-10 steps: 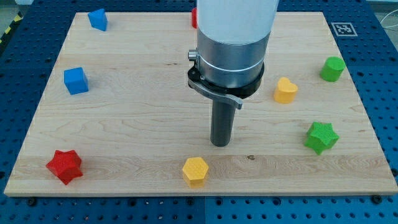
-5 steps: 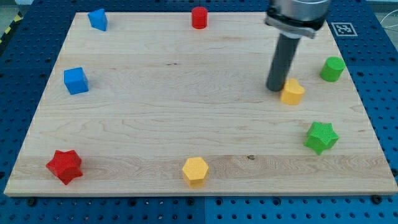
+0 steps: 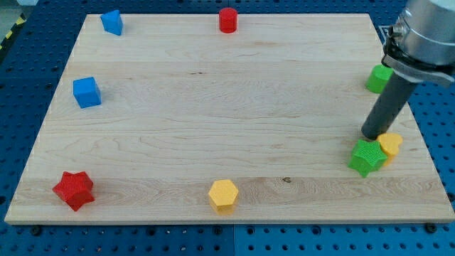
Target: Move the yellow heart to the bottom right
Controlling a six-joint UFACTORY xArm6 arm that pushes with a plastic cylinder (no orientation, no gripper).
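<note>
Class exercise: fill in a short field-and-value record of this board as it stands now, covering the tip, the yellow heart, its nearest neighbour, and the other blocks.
tip: my tip at the view's right, just above the yellow heart
yellow heart: near the board's right edge, touching the green star on its left
other green: green block, partly behind the rod
yellow: yellow hexagon, bottom centre
red: red star; red cylinder
blue: blue cube; blue block

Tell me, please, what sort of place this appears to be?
Probably a robotics lab bench: a wooden board lies on a blue perforated table, scattered with small blocks like the yellow heart, which my tip touches from the view's upper left.
</note>
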